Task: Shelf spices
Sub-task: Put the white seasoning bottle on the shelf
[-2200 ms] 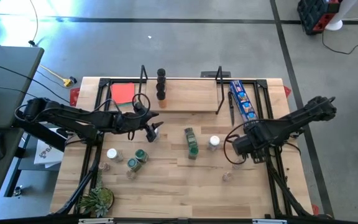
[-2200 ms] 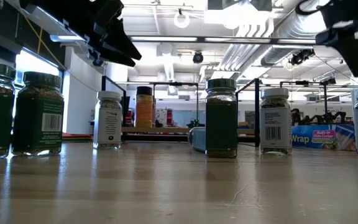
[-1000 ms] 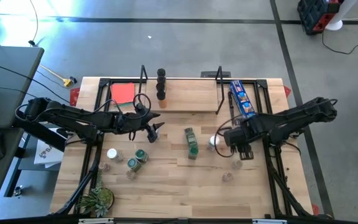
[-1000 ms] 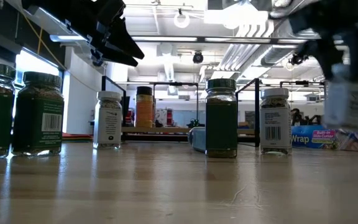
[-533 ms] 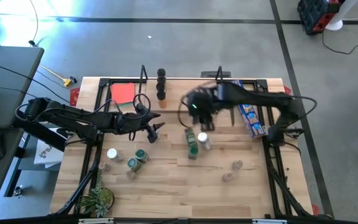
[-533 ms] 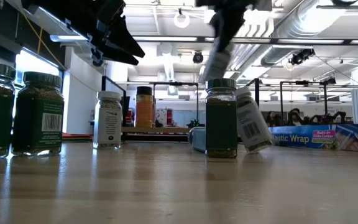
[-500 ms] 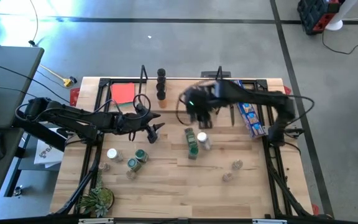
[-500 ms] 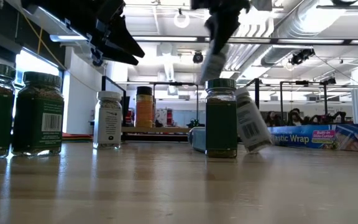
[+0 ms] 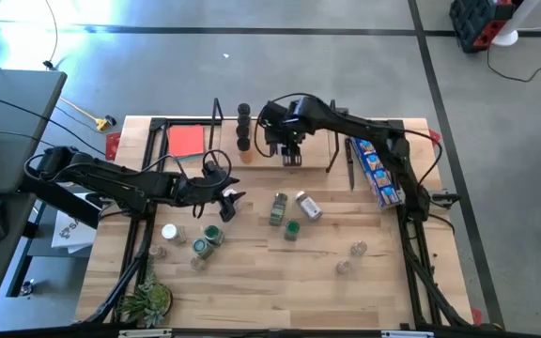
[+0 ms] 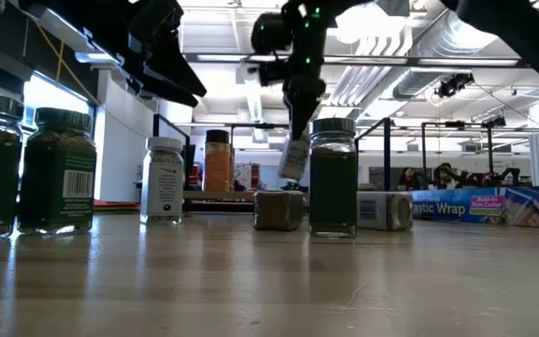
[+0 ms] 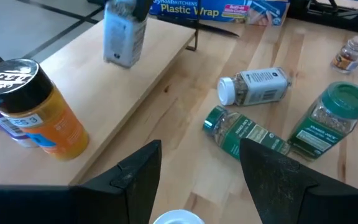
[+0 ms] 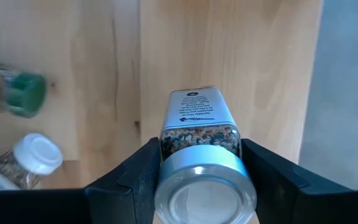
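My right gripper (image 9: 289, 150) hangs over the light-wood shelf (image 9: 261, 161), shut on a square-sided spice jar with a pale lid (image 12: 199, 118). That jar also shows in the low view (image 10: 294, 159) and the left wrist view (image 11: 124, 31). An orange jar (image 9: 243, 143) and a black-lidded jar (image 9: 243, 113) stand on the shelf's left part. A white-lidded jar (image 9: 308, 206) and a green-lidded jar (image 9: 278, 208) lie on their sides on the table, with a green jar (image 9: 292, 228) upright beside them. My left gripper (image 9: 228, 202) is open and holds nothing, left of these. My right gripper holds the jar at its lid end (image 12: 205, 180), pinched between the two fingers (image 12: 135, 180), one on either side. The fingers come from above, pointing down. The jar hangs below them, slightly tilted, its base (image 10: 291, 174) just above the shelf board.
More jars stand at the table's left near part: a white one (image 9: 169, 232) and green ones (image 9: 212, 235). Two small clear jars (image 9: 359, 249) sit right of centre. A blue wrap packet (image 9: 374, 164) lies right of the shelf, a red square (image 9: 186, 141) left, a plant (image 9: 146, 302) at the near-left corner.
My right gripper has carried the jar from the table's right part up and toward the far left, and now hangs over the shelf. On the way the white-lidded jar tipped over and now lies on its side, and the lying green-lidded jar shifted a little left.
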You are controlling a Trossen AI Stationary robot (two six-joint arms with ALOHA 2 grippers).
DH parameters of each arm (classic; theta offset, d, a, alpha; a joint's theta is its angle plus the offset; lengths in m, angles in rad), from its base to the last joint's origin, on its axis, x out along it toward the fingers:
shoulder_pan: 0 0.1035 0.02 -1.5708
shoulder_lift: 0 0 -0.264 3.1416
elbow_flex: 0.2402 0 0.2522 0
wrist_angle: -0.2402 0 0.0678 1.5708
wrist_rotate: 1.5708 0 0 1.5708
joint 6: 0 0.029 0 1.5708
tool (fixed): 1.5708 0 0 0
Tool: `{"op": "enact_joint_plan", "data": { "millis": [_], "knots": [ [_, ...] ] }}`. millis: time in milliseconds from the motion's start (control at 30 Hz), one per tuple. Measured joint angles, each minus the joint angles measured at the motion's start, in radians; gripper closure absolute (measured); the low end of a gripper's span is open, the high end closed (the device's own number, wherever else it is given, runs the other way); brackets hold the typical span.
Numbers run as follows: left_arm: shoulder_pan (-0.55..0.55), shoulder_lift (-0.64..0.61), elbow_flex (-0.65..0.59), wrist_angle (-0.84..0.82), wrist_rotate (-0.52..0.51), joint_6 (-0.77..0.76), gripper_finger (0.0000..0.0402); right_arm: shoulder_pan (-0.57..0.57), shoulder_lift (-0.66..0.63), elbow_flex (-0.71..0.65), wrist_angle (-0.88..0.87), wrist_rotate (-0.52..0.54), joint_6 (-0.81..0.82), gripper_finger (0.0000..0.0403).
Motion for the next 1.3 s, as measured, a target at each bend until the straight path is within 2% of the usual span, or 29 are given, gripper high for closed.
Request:
{"op": "enact_joint_plan", "data": {
  "millis": [333, 567, 767, 1067, 1300],
  "knots": [
    [0.000, 0.000, 0.000, 0.002, -0.002, 0.000, 0.0191, -0.029, 0.052, 0.002, 0.068, -0.040, -0.015, 0.0218],
    [0.001, 0.000, 0.000, 0.002, -0.002, 0.000, 0.0191, -0.031, 0.061, 0.009, 0.130, -0.040, -0.016, 0.0163],
    [0.001, 0.000, 0.000, 0.006, -0.001, 0.000, 0.0191, -0.031, 0.061, 0.009, 0.167, -0.041, -0.042, 0.0155],
    [0.001, 0.000, 0.000, 0.005, -0.001, 0.000, 0.0191, -0.037, -0.028, 0.009, 0.176, -0.049, -0.059, 0.0153],
    [-0.003, 0.000, 0.000, 0.001, 0.001, -0.001, 0.0191, -0.041, -0.158, 0.008, 0.076, -0.227, -0.042, 0.0156]
  ]
}}
